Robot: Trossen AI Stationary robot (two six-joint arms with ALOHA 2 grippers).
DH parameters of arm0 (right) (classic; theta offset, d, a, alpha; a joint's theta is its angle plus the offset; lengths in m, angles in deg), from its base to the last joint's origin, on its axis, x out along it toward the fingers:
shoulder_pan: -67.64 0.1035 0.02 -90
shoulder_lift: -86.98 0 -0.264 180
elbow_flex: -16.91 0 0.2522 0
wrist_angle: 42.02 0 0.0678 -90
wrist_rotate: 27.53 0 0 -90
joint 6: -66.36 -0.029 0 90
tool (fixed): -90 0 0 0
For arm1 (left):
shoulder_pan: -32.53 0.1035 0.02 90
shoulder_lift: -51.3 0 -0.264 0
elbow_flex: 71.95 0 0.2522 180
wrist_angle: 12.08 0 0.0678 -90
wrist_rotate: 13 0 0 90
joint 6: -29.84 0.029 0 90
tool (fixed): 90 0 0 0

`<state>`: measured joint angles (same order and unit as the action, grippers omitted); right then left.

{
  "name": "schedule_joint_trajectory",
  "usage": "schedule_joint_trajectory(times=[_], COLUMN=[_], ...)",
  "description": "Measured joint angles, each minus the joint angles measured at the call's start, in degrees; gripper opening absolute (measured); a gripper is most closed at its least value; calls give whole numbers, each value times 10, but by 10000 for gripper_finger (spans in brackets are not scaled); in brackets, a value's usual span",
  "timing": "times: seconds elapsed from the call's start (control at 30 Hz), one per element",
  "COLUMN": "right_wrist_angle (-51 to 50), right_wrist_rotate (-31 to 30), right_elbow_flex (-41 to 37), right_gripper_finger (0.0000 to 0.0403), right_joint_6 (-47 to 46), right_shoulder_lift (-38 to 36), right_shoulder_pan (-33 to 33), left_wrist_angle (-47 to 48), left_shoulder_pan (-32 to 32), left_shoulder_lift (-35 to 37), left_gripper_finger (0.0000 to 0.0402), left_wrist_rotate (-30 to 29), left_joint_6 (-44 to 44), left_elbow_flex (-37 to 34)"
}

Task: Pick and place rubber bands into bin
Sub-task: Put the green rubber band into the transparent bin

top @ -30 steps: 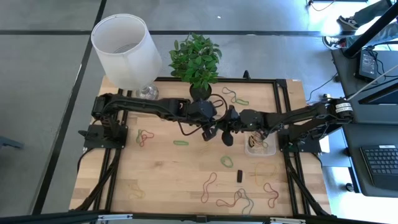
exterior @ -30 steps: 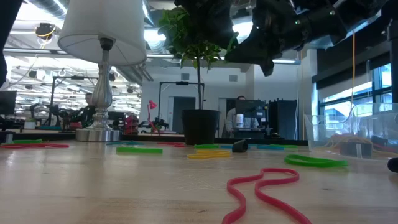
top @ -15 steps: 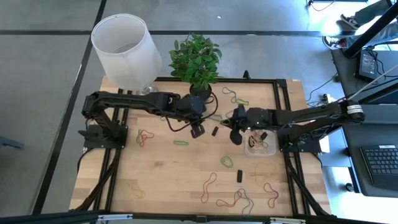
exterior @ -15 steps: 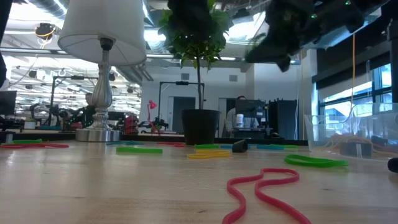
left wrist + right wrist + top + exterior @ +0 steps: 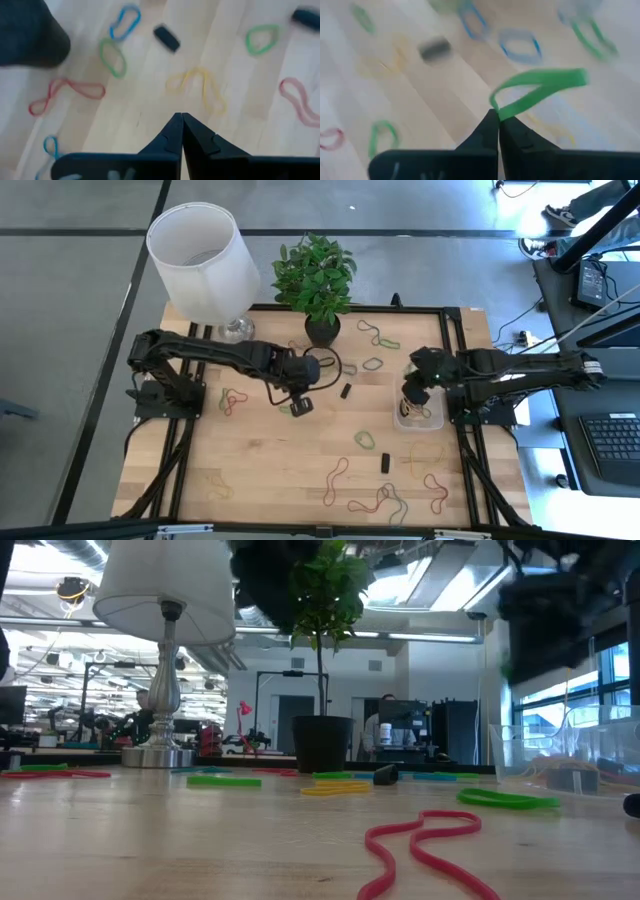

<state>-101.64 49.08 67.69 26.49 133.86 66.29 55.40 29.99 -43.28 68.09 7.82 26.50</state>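
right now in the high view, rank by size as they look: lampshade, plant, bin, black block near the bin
1. lampshade
2. plant
3. bin, partly hidden by the right arm
4. black block

Table: pale wood planks, matt, smooth grain; I see a black metal frame round it. Rubber bands: soft rubber, slight sheen, thin and floppy. Bin at about 3 o'clock: clear glossy plastic. Lamp shade at 11 o'clock: white, matt, looks like cloth or paper; its stem polished metal. Plant pot: black, dull plastic. My gripper fingers: dark matt plastic.
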Motion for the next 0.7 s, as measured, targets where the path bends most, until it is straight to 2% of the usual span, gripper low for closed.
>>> schedule_joint_trajectory(times=[0.07, 0.17, 0.27, 0.43, 0.53, 0.7], right_wrist_angle=[-44, -88, -100, -97, -80, -75], right_wrist_rotate=[22, 59, 71, 75, 87, 79], right_elbow_flex=[0, 0, 0, -1, -10, -19], right_gripper_finger=[2, 2, 2, 2, 2, 22], right_joint_6=[-31, -52, -63, -59, -48, -49], right_shoulder_lift=[2, 17, 39, 92, 123, 157], right_shoulder_pan=[0, 0, 0, 0, 0, 0], left_wrist_angle=[-10, -74, -164, -272, -304, -298], left_shoulder_pan=[-5, -11, -13, -6, -3, -5], left_shoulder_lift=[0, 10, 40, 109, 154, 217], left_gripper_finger=[2, 2, 2, 2, 2, 2], left_wrist_rotate=[1, 18, 37, 33, 25, 15], left_joint_6=[-2, 9, 22, 21, 4, -29], left_elbow_flex=[-19, -61, -113, -206, -251, -300])
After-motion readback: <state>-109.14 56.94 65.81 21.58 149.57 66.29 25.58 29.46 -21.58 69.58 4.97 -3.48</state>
